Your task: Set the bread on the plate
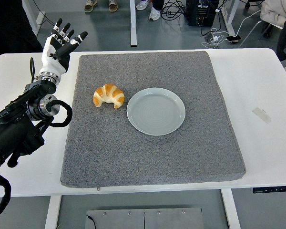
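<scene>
A golden croissant (108, 96) lies on the grey mat (152, 157), just left of an empty pale grey plate (156, 111) and apart from it. My left hand (60, 44) is white with black fingertips, raised over the table's far left corner, up and left of the croissant. Its fingers are spread and hold nothing. The black left arm (24, 124) comes in from the left edge. The right arm is out of view.
The mat covers most of the white table (262, 86). A small strip of tape (261, 115) lies on the table at the right. A person's dark clothing (9, 26) shows at the top left. Cables and feet are on the floor behind the table.
</scene>
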You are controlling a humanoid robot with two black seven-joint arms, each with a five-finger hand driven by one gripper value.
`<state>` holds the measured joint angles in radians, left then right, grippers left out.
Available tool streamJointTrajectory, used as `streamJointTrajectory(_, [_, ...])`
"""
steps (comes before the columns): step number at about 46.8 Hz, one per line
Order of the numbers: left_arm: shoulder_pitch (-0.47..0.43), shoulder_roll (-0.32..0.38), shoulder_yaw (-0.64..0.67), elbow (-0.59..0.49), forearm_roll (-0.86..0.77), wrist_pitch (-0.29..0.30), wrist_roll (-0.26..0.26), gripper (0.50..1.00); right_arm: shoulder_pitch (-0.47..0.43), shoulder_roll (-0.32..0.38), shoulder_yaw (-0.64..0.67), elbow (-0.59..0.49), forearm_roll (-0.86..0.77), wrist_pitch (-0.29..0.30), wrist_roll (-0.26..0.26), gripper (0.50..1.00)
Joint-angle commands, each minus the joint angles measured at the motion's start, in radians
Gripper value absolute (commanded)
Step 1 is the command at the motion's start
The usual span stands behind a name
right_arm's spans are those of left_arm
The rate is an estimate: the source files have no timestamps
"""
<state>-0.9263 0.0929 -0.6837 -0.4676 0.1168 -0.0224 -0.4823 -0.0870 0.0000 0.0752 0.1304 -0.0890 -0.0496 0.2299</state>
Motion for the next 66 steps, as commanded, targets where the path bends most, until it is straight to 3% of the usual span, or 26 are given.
streamJointTrajectory(1, [-0.003, 0.001, 0.022, -0.005, 0.001, -0.001, 0.001, 0.980, 0.001, 0.000, 0.000, 0.000, 0.000, 0.001, 0.000, 1.000])
streamJointTrajectory(10, [-0.014, 0.034, 0.069, -0.019, 0.001, -0.002, 0.001, 0.978, 0.000, 0.000, 0.000, 0.000, 0.000, 0.001, 0.000, 1.000])
streamJointTrajectory(26, [-0.075, 0.238, 0.288, -0.209, 0.004, -0.001, -0.001, 0.978, 0.000, 0.000, 0.000, 0.000, 0.000, 0.001, 0.000, 1.000])
streamJointTrajectory(41, [-0.137, 0.249, 0.493, -0.215, 0.214, 0.012, 0.021, 0.978, 0.001, 0.000, 0.000, 0.000, 0.000, 0.001, 0.000, 1.000])
streamJointTrajectory(47, [-0.160, 0.252, 0.541, -0.266, 0.293, 0.019, 0.024, 0.978, 0.000, 0.000, 0.000, 0.000, 0.000, 0.001, 0.000, 1.000])
streamJointTrajectory(59, [-0.192, 0.263, 0.677, -0.338, 0.509, 0.119, 0.065, 0.980, 0.000, 0.000, 0.000, 0.000, 0.000, 0.001, 0.000, 1.000])
streamJointTrajectory(66, [-0.219, 0.304, 0.754, -0.355, 0.543, 0.128, 0.060, 0.980, 0.000, 0.000, 0.000, 0.000, 0.000, 0.001, 0.000, 1.000])
